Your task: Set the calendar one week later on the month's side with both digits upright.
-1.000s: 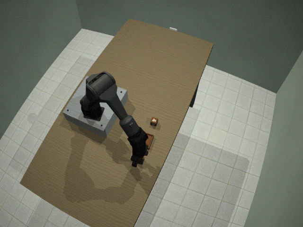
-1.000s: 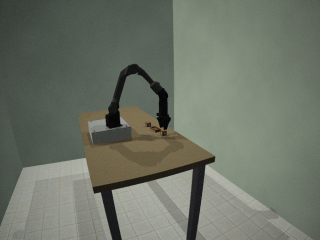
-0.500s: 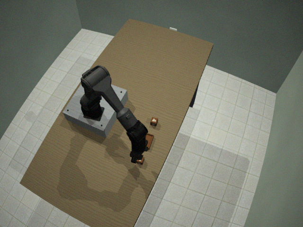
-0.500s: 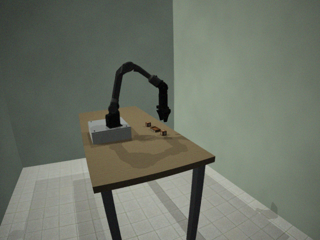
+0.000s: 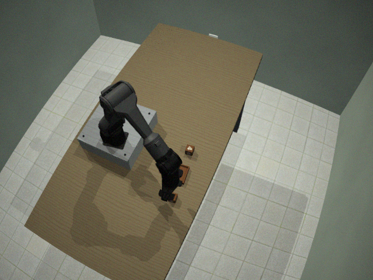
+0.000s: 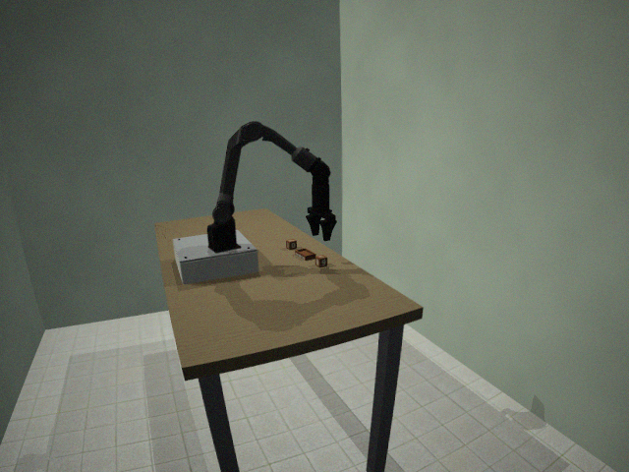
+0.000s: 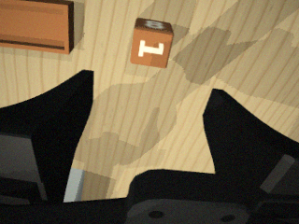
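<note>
An orange cube (image 7: 151,43) lies on the table with a white 1 on its top face, turned sideways in the wrist view. My gripper (image 7: 151,94) is open and empty, well above this cube and apart from it. In the exterior view the gripper (image 6: 320,225) hangs high over the table, and the cube (image 6: 320,261) stands just beyond one end of the orange tray (image 6: 305,253). A second orange cube (image 5: 189,149), with a white digit on top, stands on the table past the tray's other end. The tray (image 5: 184,174) lies flat with no cube in it and is partly hidden by my arm.
The arm's grey base block (image 5: 118,138) stands on the left part of the wooden table. The table's right edge (image 5: 210,184) runs close to the tray and both cubes.
</note>
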